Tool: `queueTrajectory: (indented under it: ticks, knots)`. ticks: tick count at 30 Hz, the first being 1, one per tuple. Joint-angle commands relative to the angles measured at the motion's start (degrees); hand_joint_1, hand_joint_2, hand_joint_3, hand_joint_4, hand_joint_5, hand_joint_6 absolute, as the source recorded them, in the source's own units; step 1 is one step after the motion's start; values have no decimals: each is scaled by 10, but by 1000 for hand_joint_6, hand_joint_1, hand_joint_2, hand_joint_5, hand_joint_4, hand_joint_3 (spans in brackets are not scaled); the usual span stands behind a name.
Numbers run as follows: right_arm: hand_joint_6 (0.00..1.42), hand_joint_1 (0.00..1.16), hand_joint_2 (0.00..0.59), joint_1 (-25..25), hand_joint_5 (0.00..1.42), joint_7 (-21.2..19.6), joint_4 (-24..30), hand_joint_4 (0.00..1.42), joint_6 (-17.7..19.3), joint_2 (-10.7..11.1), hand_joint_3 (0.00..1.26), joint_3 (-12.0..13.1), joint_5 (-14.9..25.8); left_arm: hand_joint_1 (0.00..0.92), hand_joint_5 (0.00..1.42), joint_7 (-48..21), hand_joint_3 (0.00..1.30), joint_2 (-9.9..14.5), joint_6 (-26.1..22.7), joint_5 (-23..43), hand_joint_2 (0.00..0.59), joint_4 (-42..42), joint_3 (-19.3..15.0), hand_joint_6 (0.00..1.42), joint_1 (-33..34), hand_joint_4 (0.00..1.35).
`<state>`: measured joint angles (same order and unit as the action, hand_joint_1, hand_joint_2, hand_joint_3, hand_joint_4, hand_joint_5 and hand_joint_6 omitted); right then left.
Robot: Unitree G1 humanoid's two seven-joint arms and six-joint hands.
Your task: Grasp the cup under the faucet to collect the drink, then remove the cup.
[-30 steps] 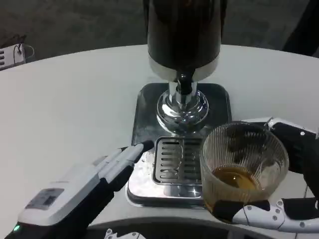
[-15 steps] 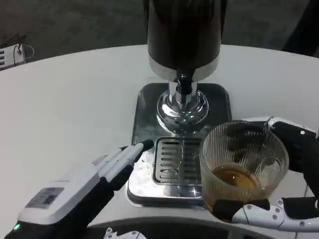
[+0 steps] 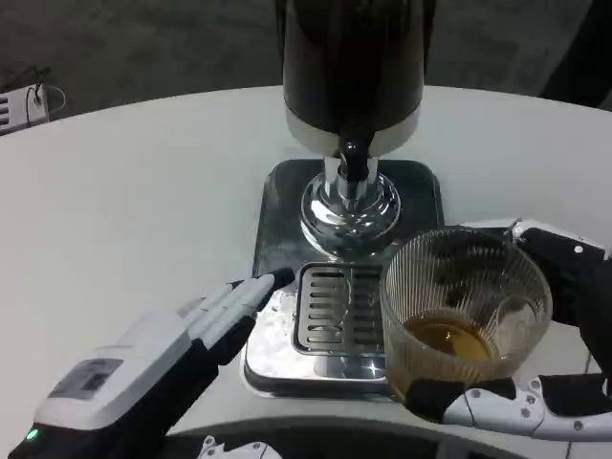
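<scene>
A ribbed clear glass cup (image 3: 466, 311) with amber drink in its bottom is held at the lower right, to the right of the drip grate (image 3: 337, 308). My right hand (image 3: 559, 335) grips it, fingers wrapped around its far side and thumb across its near side. The dark dispenser (image 3: 352, 72) stands at the top centre, its faucet (image 3: 356, 164) above the steel tray (image 3: 282, 206). My left hand (image 3: 196, 335) hovers at the lower left, fingers stretched out together, their tips seen over the tray's left edge beside the grate and holding nothing.
The round white table (image 3: 134, 201) spreads to the left and right of the dispenser. A small white object with cables (image 3: 21, 105) lies at the far left edge.
The cup and my right hand have shifted very slightly to the left and up. My left hand has stayed in place.
</scene>
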<state>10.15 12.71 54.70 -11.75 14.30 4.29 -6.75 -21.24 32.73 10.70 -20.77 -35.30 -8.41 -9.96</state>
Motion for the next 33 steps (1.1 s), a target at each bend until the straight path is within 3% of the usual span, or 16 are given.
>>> queueTrajectory:
  ticks: [1, 33]
  knots:
    - [1424, 989, 171, -4, 1385, 0, 10, 1269, 10, -1, 1045, 1, 11, 0, 0, -9, 0, 6, -3, 1, 68, 3, -4, 41, -3, 0]
    - [1424, 984, 188, 3, 1385, 1, 15, 1269, 10, -2, 1043, 2, 12, 0, 0, -8, 0, 6, -3, 3, 68, -3, -10, 41, -14, 0]
